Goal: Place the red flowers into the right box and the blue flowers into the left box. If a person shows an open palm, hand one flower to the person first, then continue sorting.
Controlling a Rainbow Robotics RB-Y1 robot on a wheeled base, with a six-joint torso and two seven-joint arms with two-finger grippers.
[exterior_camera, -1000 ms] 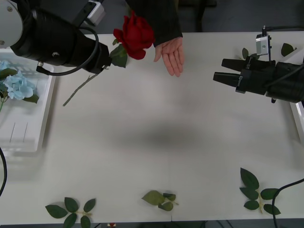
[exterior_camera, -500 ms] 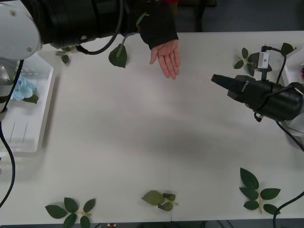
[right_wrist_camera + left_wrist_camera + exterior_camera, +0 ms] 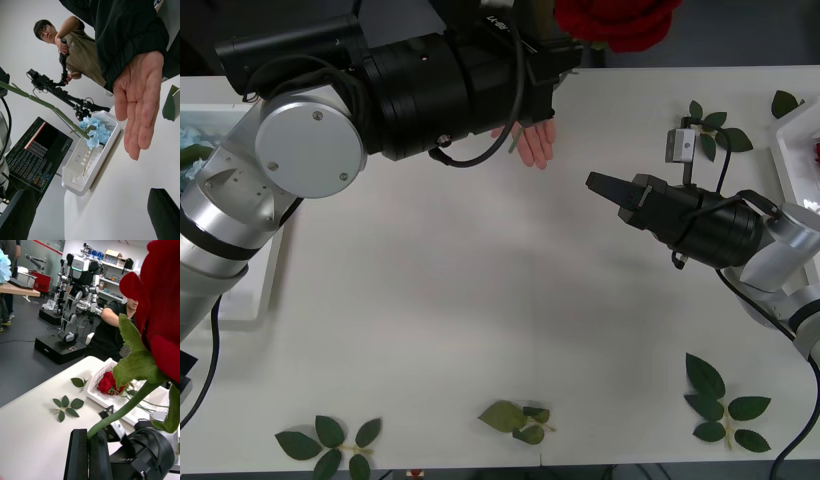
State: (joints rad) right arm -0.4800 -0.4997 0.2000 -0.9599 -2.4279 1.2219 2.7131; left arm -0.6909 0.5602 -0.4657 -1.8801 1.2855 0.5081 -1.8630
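The left gripper [image 3: 89, 453] is clamping its two black fingers flat together on the thin green stem of a red rose [image 3: 159, 311], and the flower is rising above them with its deep-red head and broad green leaves. In the front view that arm is reaching across the far edge of the white worktop [image 3: 480, 300], the rose head [image 3: 617, 18] is showing beyond its wrist, and the bulky black forearm is covering most of a person's open palm [image 3: 533, 143], of which only the fingers are peeking out. The right wrist view is showing the same palm [image 3: 139, 101] flat and turned up, in a dark sleeve, with the rose's stem [image 3: 45, 107] slanting past at the side. The right gripper [image 3: 608, 187] is hovering over the worktop's right half, pointing toward the palm and holding nothing, its dark fingers spread wide apart. Pale blue flowers [image 3: 93, 131] are lying in the left box [image 3: 80, 178], a ribbed white plastic tray at the worktop's left end. Another red rose [image 3: 108, 383] is resting in the right box [image 3: 98, 399], a slotted white basket. Loose green leaf sprigs [image 3: 328, 442] are lying scattered near the worktop's near edge and its far right corner.
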